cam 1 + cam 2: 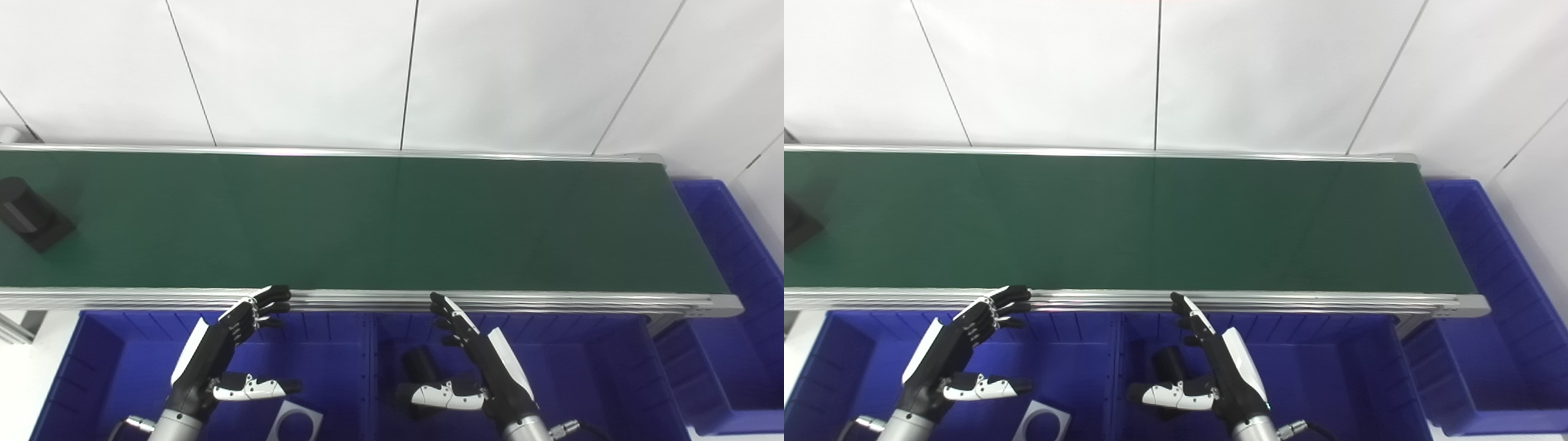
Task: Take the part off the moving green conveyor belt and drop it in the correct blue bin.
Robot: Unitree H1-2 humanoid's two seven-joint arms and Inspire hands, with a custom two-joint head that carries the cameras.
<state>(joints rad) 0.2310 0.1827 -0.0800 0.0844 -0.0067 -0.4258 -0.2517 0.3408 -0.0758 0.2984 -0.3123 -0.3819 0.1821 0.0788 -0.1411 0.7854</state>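
Left eye view: black part (pixel 30 214) sits on the green conveyor belt (pixel 380 220) at the far left end, roughly mid-width, a cylinder on a blocky base with its long axis running diagonally from upper left to lower right. Left hand (pixel 223 352) hovers over the left blue bin (pixel 92 355) at the belt's near edge, released, fingers spread, holding nothing. Right hand (pixel 474 361) hovers over the middle blue bin (pixel 600 361), also released and empty. A white plate with a round hole (pixel 296 421) lies in the left bin; a black cylinder (pixel 419 364) lies in the middle bin, just beside the right hand's thumb. Third blue bin (pixel 729 245) sits off the belt's right end. Right eye view: part (pixel 797 225) is cut by the left picture edge, only its base showing; left hand (pixel 955 355) and right hand (pixel 1222 367) read the same, both slack and empty. Key relation: part lies well to the left of and beyond both hands, left hand clearly nearer. My read: left hand takes it, reaching forward over the near rail as the part closes in, and the fingers should straddle the diagonal axis.
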